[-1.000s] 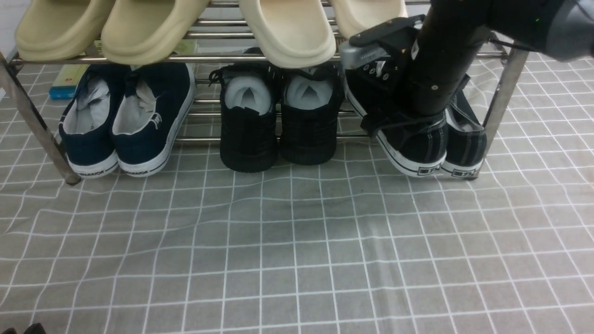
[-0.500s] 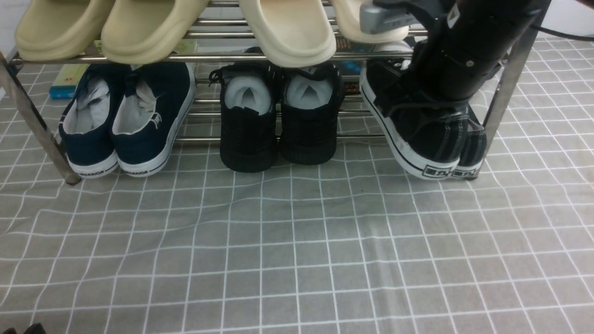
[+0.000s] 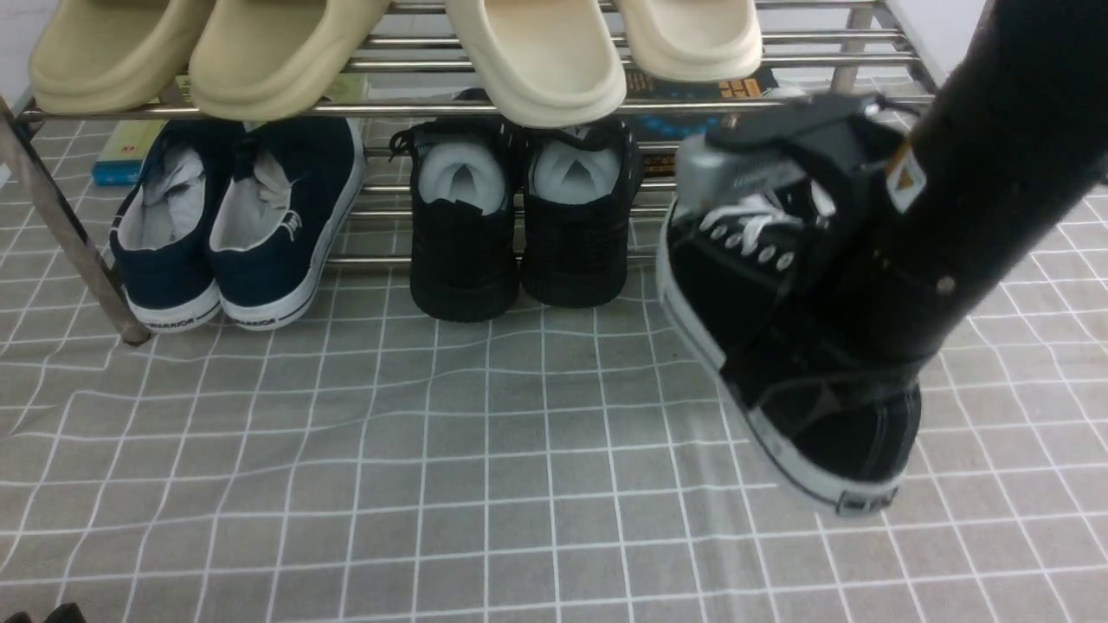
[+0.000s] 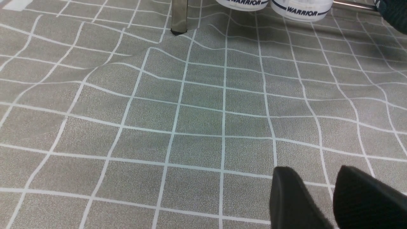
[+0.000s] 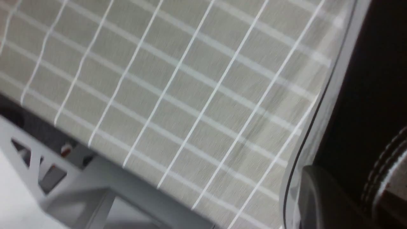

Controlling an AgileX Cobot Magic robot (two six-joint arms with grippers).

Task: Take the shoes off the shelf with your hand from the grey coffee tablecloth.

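Note:
My right gripper is shut on one black canvas shoe with white laces and a white sole. It holds it tilted, heel low, in the air over the grey grid tablecloth, in front of the steel shelf. I see one shoe clearly; the arm hides the other. In the right wrist view the black canvas and white sole rim fill one side beside a finger. My left gripper hangs low over the cloth, its fingertips a little apart and empty.
Navy sneakers and all-black paper-stuffed sneakers stand on the lower tier. Beige slippers lie on the top tier. A slanted shelf leg stands at the left. The right wrist view shows the cloth's edge.
My right arm has pulled one black canvas shoe off the lower tier's right end, out toward me and over the cloth. That shelf spot is now hidden behind my arm.

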